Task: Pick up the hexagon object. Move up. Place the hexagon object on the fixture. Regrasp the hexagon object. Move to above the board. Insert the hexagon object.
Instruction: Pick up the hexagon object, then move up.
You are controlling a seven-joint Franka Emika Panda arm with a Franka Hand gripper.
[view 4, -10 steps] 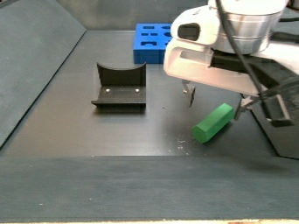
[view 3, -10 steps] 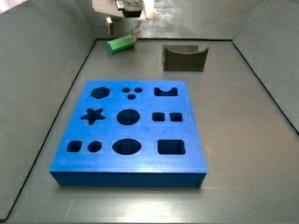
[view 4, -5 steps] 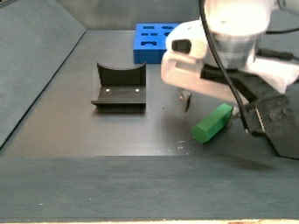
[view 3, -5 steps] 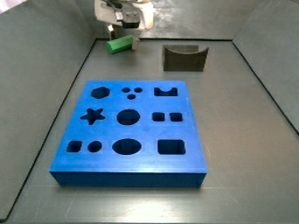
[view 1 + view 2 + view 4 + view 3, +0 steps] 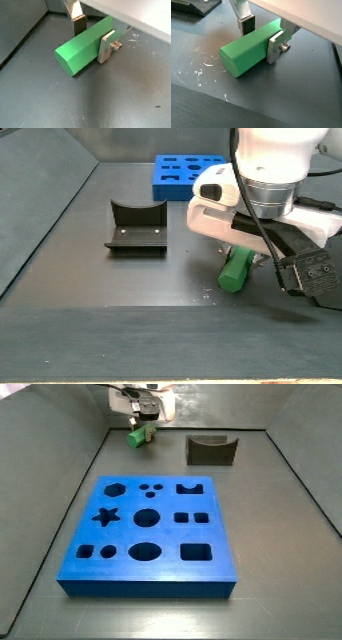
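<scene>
Gripper [image 5: 91, 34] lowered over the peg [image 5: 83, 45] on the floor, one finger [image 5: 107, 46] at each long flank; contact cannot be told. Peg's long axis runs crosswise between the fingers. Fixture [image 5: 136, 227] and board [image 5: 150, 532] lie apart.

Both side views are facing each other across the floor; both wrist views are looking down closely past the gripper [image 5: 91, 31].

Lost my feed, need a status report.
Gripper down at floor, fingers straddling hexagon object. Fixture empty, board unfilled. Nothing in the way.
</scene>
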